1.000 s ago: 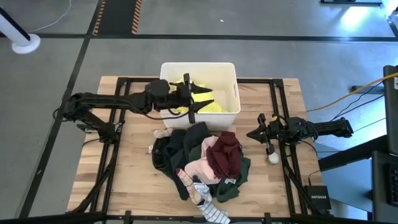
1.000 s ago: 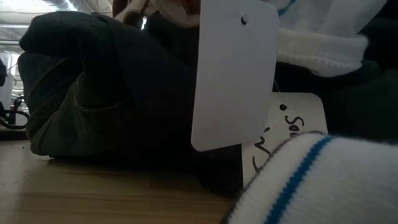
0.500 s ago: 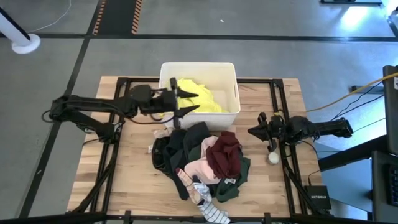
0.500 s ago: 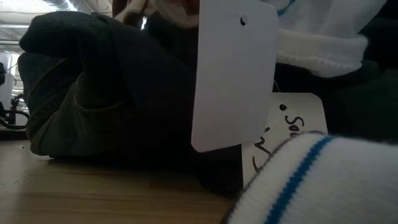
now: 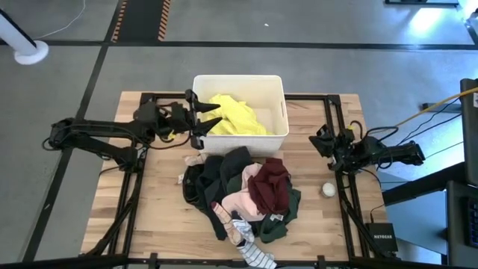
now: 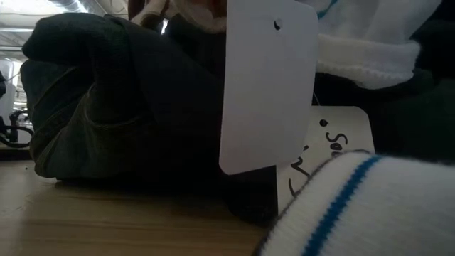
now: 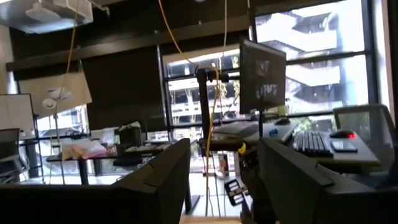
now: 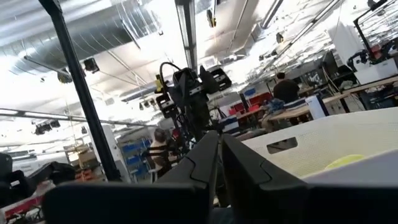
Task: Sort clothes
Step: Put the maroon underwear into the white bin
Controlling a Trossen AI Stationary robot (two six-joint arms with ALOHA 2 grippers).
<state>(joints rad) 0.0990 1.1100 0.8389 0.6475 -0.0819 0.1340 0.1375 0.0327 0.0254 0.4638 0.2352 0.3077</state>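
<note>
Fingers of the left gripper (image 5: 200, 118) are partly open and hold nothing; they sit at the left wall of the white bin (image 5: 278, 84), and in the left wrist view the two fingers (image 7: 158, 177) stand apart with only the room between them. Fingers of the right gripper (image 5: 323, 142) are closed together and empty, as the right wrist view shows the two pressed side by side (image 8: 208, 158); that arm waits near the table's right edge.

A yellow garment (image 5: 233, 116) lies inside the bin, with part of it hidden by the near wall. The other clothes form a heap (image 5: 243, 194) on the wooden table (image 5: 149, 209) in front of the bin: black and dark green pieces, a maroon one (image 5: 270, 185), a pale pink one (image 5: 240, 203) and a striped one (image 5: 254, 254) cut off at the table's front edge. How many dark garments there are cannot be told. A small white ball (image 5: 328, 190) lies on the table, apart from the right gripper.

The low view is almost wholly blocked by dark cloth (image 6: 106, 107), a white tag (image 6: 266, 85) and a blue-striped white cuff (image 6: 355, 206).
</note>
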